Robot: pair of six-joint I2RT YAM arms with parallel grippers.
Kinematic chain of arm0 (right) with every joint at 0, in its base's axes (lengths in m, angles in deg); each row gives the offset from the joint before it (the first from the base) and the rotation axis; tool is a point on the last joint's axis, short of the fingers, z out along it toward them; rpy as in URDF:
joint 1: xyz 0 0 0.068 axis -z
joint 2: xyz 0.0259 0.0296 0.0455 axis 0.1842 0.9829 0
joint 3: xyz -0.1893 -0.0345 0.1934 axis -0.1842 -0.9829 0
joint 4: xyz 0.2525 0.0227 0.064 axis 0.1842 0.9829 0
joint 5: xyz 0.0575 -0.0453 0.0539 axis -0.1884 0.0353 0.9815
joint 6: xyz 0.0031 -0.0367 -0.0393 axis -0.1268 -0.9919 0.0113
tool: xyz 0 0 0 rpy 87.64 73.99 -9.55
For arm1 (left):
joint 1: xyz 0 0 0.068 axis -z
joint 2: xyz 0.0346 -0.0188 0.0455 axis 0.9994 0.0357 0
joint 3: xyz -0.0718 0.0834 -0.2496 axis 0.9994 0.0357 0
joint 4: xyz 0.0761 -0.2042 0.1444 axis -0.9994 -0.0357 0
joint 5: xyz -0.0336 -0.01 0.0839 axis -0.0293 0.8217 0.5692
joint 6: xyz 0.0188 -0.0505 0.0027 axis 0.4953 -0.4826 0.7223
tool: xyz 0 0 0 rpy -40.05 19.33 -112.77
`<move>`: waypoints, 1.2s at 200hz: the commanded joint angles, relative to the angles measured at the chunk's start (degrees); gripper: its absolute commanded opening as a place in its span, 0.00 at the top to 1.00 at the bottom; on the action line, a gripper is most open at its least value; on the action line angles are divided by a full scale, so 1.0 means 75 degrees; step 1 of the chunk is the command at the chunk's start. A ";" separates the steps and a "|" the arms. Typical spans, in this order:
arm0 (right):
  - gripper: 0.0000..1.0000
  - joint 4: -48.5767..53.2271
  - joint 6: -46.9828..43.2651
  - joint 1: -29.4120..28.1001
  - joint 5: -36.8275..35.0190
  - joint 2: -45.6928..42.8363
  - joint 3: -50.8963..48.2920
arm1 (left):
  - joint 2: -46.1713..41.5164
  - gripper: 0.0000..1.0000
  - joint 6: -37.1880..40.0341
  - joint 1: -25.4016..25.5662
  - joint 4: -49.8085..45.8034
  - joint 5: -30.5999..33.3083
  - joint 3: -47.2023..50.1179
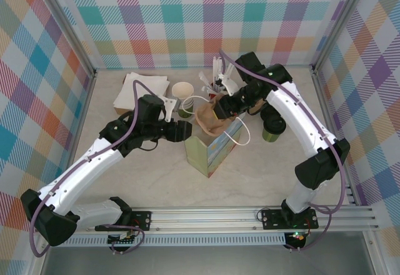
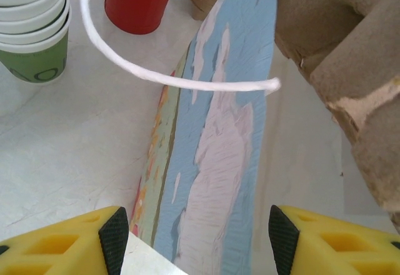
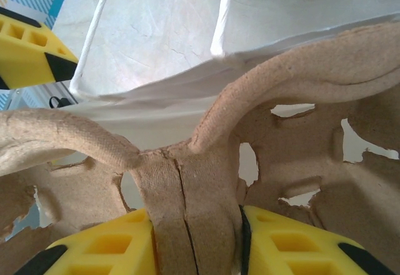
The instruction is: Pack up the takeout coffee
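The bag (image 1: 211,156) stands open in the middle of the table, and everything is placed from it here. The right gripper (image 3: 194,225) is pressed together on the middle rib of the pulp carrier (image 3: 300,100), holding it tilted just above the bag's mouth, whose white inside shows beneath it. The left gripper (image 2: 194,231) sits at the bag's left side with its jaws spread and the printed side panel running up between them; I cannot tell whether either finger touches the paper. The coffee (image 1: 272,130) stands upright to the right of the bag, near it but apart, lid up, close under the right arm. So the cup's long axis is vertical, and it lies on the right arm's side, behind and to the right of that gripper's fingertips, while the left gripper has the whole bag between it and the cup. The right arm is judged the nearer, but it is busy with the carrier, which probably has to go down into the bag first. Behind the bag stand a red cup (image 2: 139,0) and a stack of white cups (image 2: 31,12), neither part of the job.
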 commanded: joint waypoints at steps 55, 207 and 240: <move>0.66 0.0088 0.0133 0.0022 -0.0446 0.0026 -0.0196 | -0.0215 0.37 0.0067 0.0087 -0.0094 -0.0483 0.0203; 0.66 0.0343 -0.0085 -0.0443 -0.1952 0.0078 -0.0396 | -0.0151 0.35 0.0006 0.0080 0.0033 -0.0327 0.0209; 0.66 0.0361 -0.0149 -0.0618 -0.2236 0.0023 -0.0458 | -0.0088 0.33 -0.0148 0.0081 -0.0007 0.0066 0.0133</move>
